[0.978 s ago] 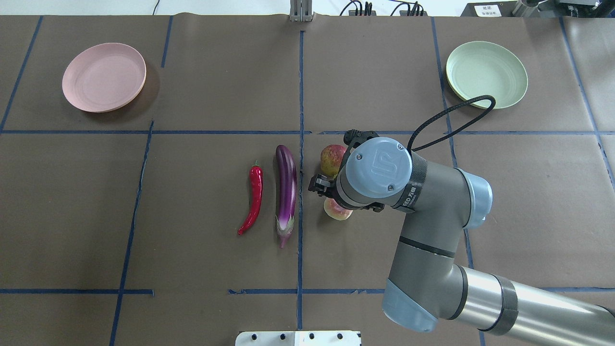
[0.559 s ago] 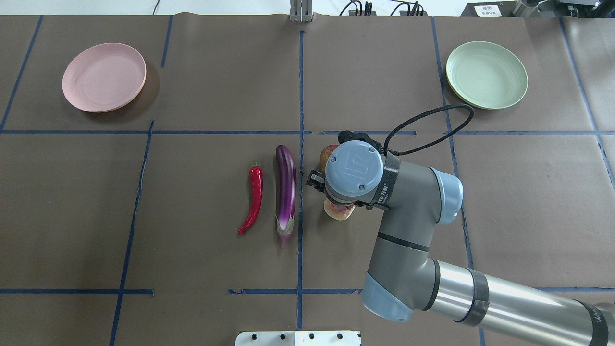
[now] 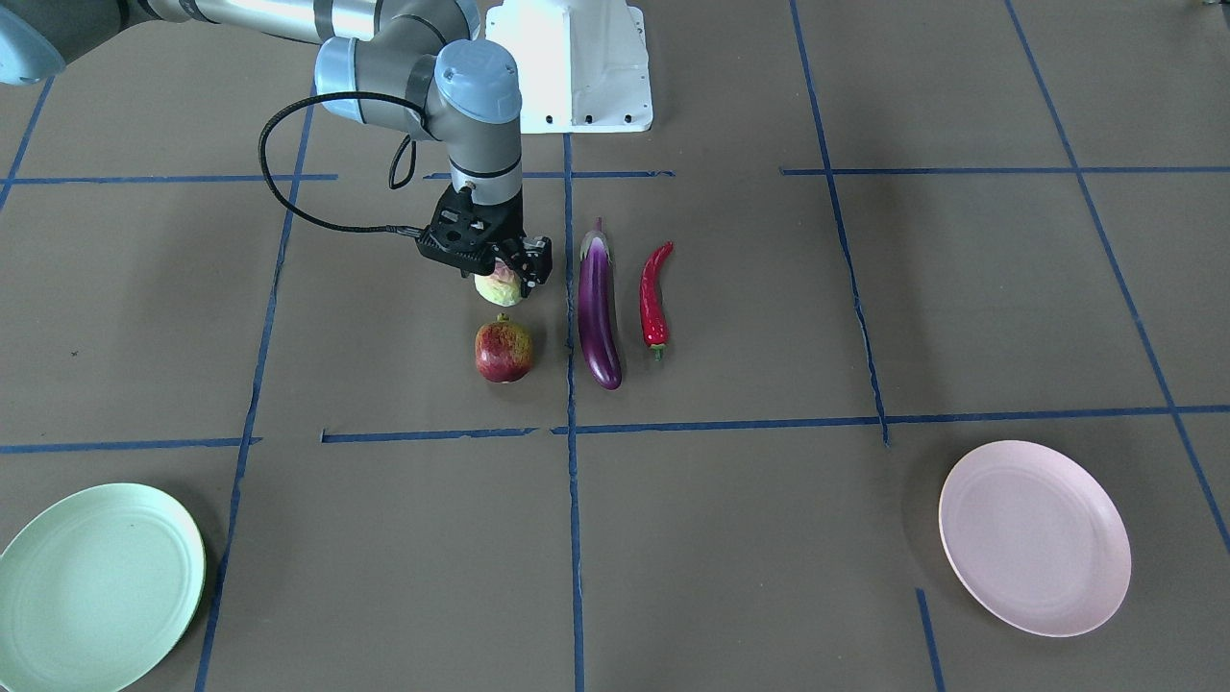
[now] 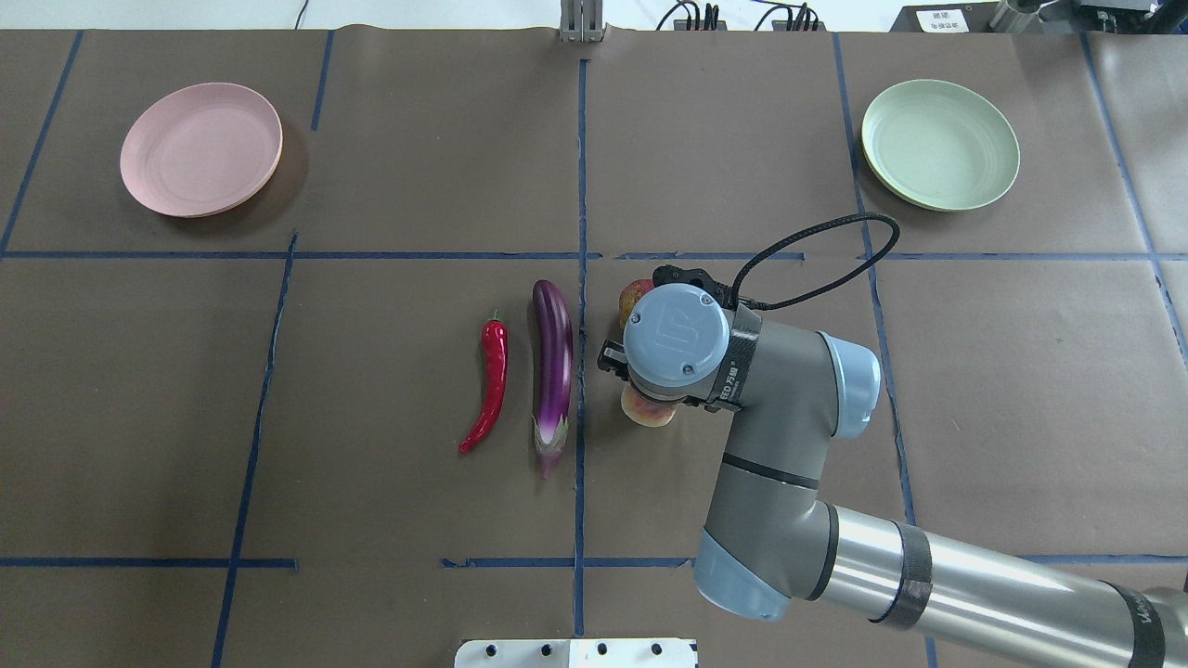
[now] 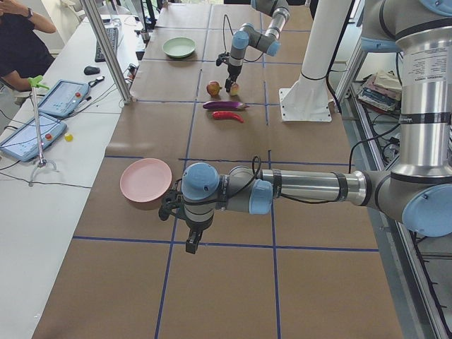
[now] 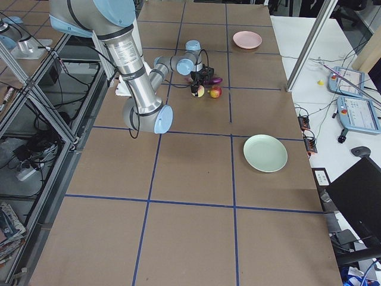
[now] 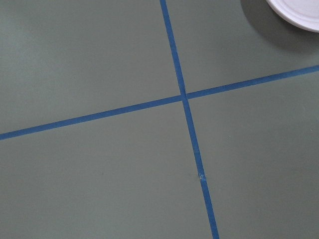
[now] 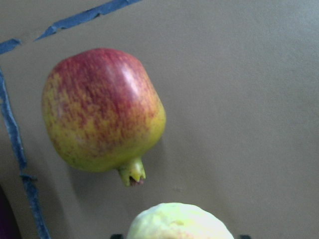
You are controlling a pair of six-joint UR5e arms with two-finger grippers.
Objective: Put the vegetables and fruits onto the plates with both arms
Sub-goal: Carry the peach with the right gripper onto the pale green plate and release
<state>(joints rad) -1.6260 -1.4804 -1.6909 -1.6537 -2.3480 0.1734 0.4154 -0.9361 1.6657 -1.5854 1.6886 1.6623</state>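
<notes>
While my right gripper straddles the pale yellow-green fruit, the step I read here is a clean, centred pinch.

I would keep the jaws square across its widest part and squeeze gently, since a round skin may roll out. Then I would lift straight up before swinging toward the mint plate, minding the red fruit just beside it and the eggplant nearby. The pale fruit lies near the table's middle, on the robot's side of the red one. Whether the fingers press it I cannot tell: the wrist view cuts it off and the overhead view hides it under the wrist. My left gripper shows only from the side, near the pink plate, so parted or closed, I cannot tell.
</notes>
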